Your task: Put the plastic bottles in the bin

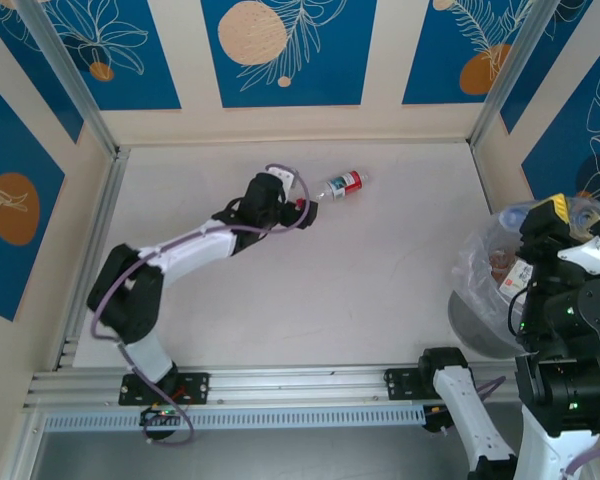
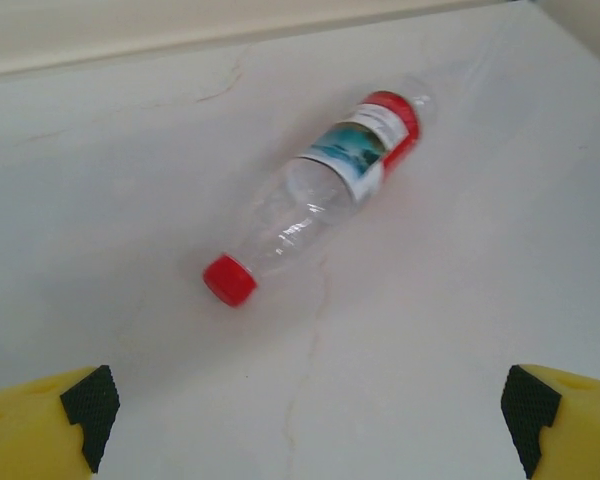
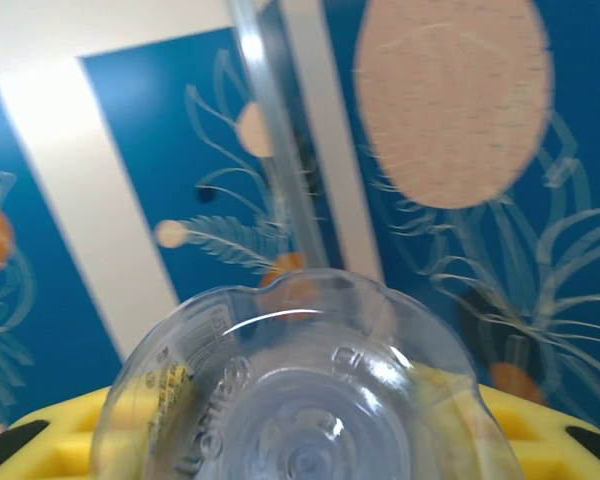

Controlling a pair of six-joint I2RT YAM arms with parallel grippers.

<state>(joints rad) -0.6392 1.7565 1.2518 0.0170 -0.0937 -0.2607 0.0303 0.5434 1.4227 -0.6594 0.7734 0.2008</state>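
- My left gripper (image 2: 310, 410) is spread wide, its fingers cut off at the corners; a red-capped bottle (image 2: 320, 205) lies just ahead, cap nearest me.
- My right gripper (image 1: 552, 218) clasps a clear bottle (image 3: 300, 400) whose base hides my fingertips, above the bin (image 1: 470, 292).

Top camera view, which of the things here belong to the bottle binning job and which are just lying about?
Belong to the job:
red-capped bottle, lying on the table
clear bottle, held in the right gripper
bin
left gripper, open, facing the red-capped bottle

Just there:
blue patterned wall panels
metal frame rail
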